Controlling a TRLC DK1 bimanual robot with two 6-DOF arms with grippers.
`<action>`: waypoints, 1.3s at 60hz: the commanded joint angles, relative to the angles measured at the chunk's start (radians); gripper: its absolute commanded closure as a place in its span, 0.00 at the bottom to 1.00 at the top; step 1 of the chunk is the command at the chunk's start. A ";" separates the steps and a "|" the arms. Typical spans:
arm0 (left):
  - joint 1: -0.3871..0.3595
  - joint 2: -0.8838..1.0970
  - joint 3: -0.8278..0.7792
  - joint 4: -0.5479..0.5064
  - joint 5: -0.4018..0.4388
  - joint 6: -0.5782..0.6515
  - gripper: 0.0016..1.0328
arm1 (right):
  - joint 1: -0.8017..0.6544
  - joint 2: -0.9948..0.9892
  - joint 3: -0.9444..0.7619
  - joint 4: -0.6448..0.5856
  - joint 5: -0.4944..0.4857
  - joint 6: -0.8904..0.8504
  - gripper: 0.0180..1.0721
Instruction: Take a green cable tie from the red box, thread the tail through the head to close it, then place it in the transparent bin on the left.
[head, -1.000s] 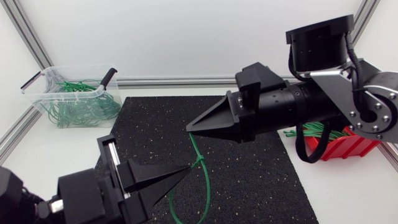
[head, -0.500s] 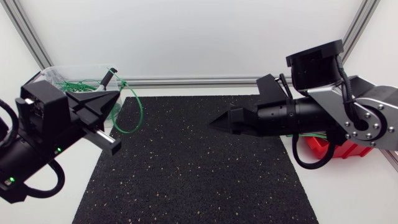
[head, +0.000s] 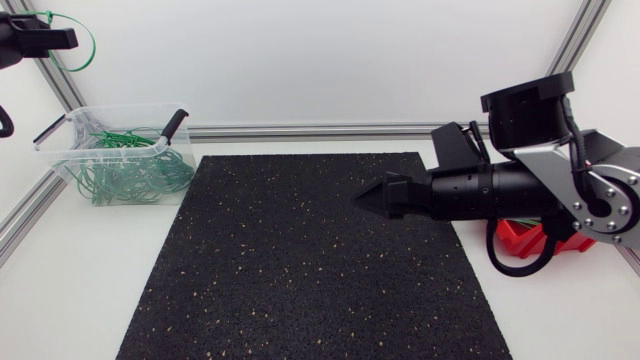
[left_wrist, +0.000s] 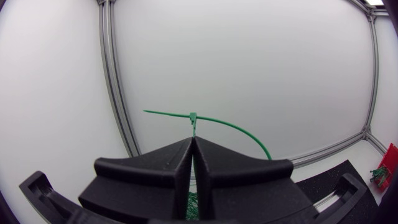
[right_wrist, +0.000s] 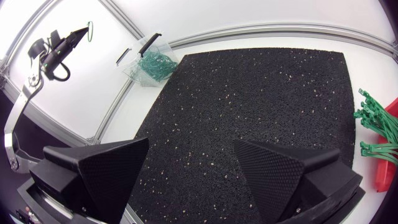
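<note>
White worktop (head: 80, 270), black mat (head: 300, 260) | left hand (left_wrist: 193, 138) mostly cut off in head view, clamped on green cable tie (left_wrist: 193, 116), raised beyond transparent bin (head: 75, 170) | right hand (right_wrist: 191, 142) fingers apart over mat | red box (head: 518, 233) mostly hidden behind right arm

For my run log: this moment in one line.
left gripper: shut on closed green cable tie, raised | right gripper: open over black mat | transparent bin: tie not yet in

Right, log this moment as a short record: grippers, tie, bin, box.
left gripper: shut on green cable tie, raised clear of the table
green cable tie: looped, tail through head, not yet binned
right gripper: open, empty, over black mat
transparent bin: on the left, holds green ties
red box: at the right, partly hidden by right arm, more ties inside
</note>
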 joint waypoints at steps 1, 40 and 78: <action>0.030 0.149 0.143 -0.083 0.010 -0.036 0.97 | -0.013 -0.033 -0.033 -0.020 0.007 -0.027 0.05; 0.075 0.542 0.427 -0.504 -0.082 -0.018 0.05 | -0.100 -0.120 -0.047 -0.115 -0.003 -0.101 0.04; -0.089 -0.130 -0.300 -0.200 -0.064 0.033 0.04 | -0.533 -0.461 -0.219 -0.144 0.079 -0.384 0.04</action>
